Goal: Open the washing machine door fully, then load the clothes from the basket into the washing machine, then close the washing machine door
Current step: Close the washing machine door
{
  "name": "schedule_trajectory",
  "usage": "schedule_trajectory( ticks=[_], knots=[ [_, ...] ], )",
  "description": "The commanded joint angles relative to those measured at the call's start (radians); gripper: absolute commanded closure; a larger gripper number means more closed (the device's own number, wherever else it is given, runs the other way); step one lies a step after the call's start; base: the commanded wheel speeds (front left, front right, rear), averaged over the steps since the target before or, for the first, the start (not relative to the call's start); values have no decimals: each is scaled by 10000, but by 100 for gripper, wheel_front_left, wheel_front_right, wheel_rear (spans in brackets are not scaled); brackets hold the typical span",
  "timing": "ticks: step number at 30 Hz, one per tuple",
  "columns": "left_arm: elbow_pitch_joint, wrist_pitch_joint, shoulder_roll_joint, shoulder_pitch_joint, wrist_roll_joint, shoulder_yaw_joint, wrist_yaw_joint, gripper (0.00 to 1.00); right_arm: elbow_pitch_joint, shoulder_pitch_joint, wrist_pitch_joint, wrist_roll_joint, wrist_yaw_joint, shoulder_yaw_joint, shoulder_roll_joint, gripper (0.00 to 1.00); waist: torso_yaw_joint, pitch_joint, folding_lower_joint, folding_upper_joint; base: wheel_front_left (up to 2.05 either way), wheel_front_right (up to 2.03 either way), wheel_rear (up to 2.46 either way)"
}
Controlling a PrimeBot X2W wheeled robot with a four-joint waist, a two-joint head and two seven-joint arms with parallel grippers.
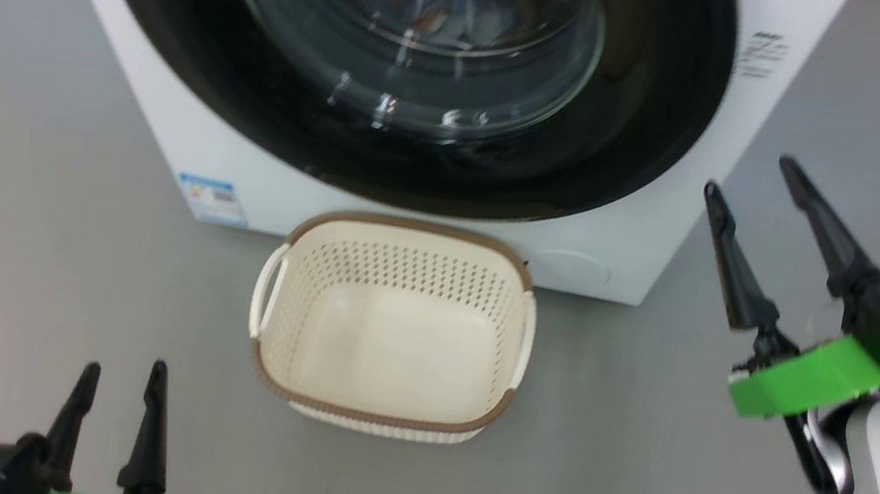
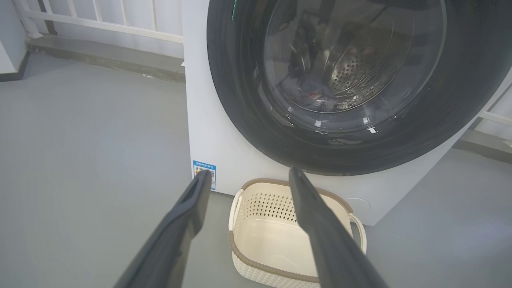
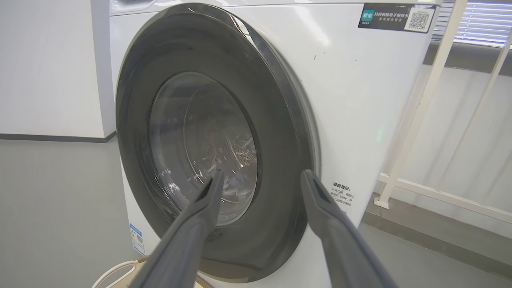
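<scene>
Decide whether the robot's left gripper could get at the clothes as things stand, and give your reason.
Probably not. The clothes lie inside, behind the glass of the washing machine door, which looks fully shut. The open left gripper hangs low, apart from it; the door would need opening first.

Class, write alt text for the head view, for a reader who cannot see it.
An empty cream basket sits on grey floor before a white washing machine whose round door is shut. Left gripper and right gripper are open.

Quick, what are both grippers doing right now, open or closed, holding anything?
Left gripper: open, holding nothing.
Right gripper: open, holding nothing.
</scene>
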Motion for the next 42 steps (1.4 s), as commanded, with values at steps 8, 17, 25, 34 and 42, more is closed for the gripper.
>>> schedule_trajectory(
  ticks=[8,17,25,34,42],
  knots=[
    [-262,-65,110,442,236,448,148,0,-1038,1524,-17,140,-59,-247,69,0,-1030,-1071,1,0,0,0,0],
    [-322,-65,110,620,347,569,127,0,-1688,2839,-17,12,-59,-1054,448,0,-1340,-1184,1,0,0,0,0],
    [-317,-65,110,801,372,634,120,0,-2113,4183,-17,-98,-59,-2062,1043,0,-1395,-1411,1,0,0,0,0],
    [-412,-65,110,1017,290,517,118,0,-2110,5426,-17,-359,-59,-3004,1790,0,-1386,-1461,1,0,0,0,0],
    [-376,-65,110,1076,278,499,84,0,-1968,5604,-17,-531,-59,-3280,1991,0,-1439,-1360,1,0,0,0,0]
  ],
)
